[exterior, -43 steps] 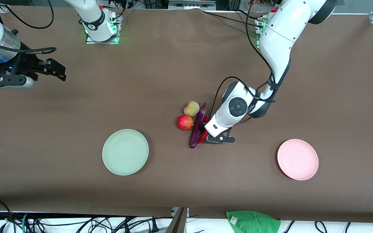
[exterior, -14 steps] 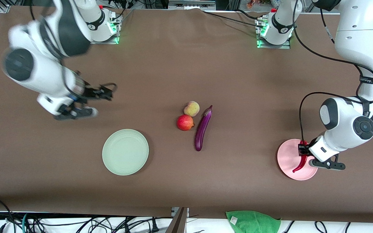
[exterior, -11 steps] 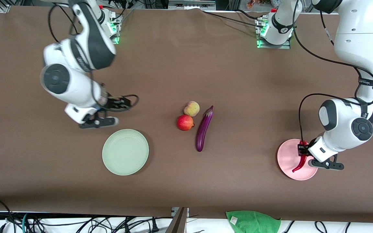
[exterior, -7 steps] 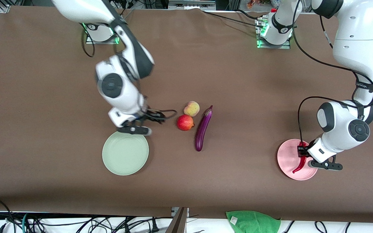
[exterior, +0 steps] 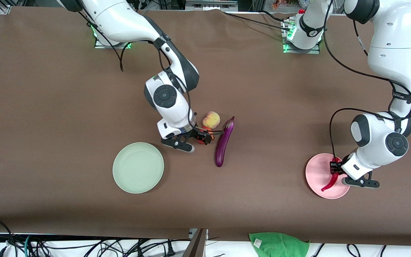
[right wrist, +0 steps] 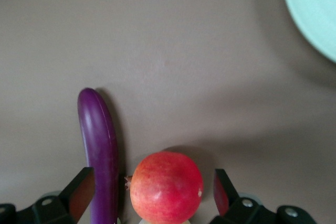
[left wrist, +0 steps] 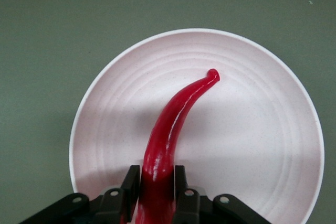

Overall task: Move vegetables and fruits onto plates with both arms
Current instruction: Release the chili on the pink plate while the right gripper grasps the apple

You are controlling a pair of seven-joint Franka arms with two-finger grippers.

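My right gripper (exterior: 204,137) is down at the table's middle, open, with the red apple (right wrist: 167,187) between its fingers and untouched. The purple eggplant (exterior: 224,141) lies beside the apple, close to one finger (right wrist: 80,191). The peach (exterior: 211,119) sits just farther from the front camera. The mint green plate (exterior: 138,167) is bare. My left gripper (exterior: 335,167) is low over the pink plate (exterior: 316,173), shut on the stem end of the red chili pepper (left wrist: 176,124), whose tip reaches onto the pink plate (left wrist: 252,129).
A green cloth (exterior: 278,244) lies off the table's front edge among cables. Both arm bases (exterior: 111,35) (exterior: 302,35) stand along the edge farthest from the front camera. The mint plate's rim (right wrist: 315,9) shows in the right wrist view.
The right arm swung in from its end of the table to the apple, gripper open. The left gripper moved from the table's middle to over the pink plate with the chili.
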